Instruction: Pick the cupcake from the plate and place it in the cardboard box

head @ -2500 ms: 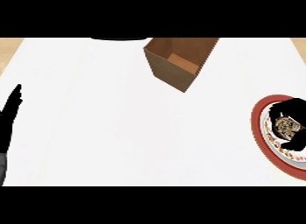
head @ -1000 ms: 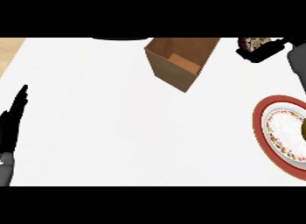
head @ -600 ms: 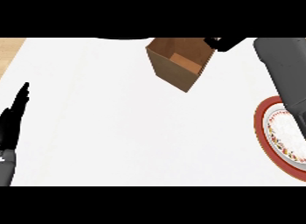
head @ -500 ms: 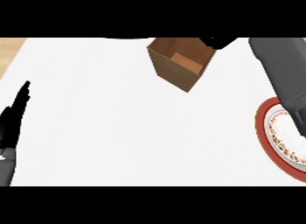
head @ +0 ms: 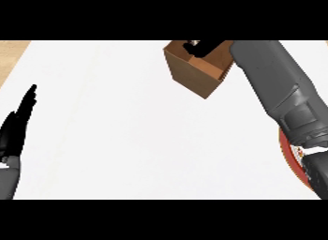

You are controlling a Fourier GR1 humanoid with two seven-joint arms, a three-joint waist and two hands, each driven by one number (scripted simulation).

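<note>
The brown cardboard box (head: 193,75) stands open at the counter's far side, right of centre. My right hand (head: 203,48) is over the box's opening, only a small black part of it showing below the picture's top band. Its grey forearm (head: 277,89) stretches from the lower right up to the box. No cupcake shows in this view. The red-rimmed plate (head: 291,157) lies at the right edge, mostly hidden behind the forearm. My left hand (head: 14,129) rests open at the left edge, fingers pointing away from me.
The white counter top (head: 125,131) spreads between the left hand and the box. Tan wood (head: 2,58) shows beyond the counter's left edge and at the far right corner.
The right hand lifted the cupcake off the plate, swung up and leftward, and now sits over the box's opening. An olive object seen on the plate is now hidden. The left hand stayed put.
</note>
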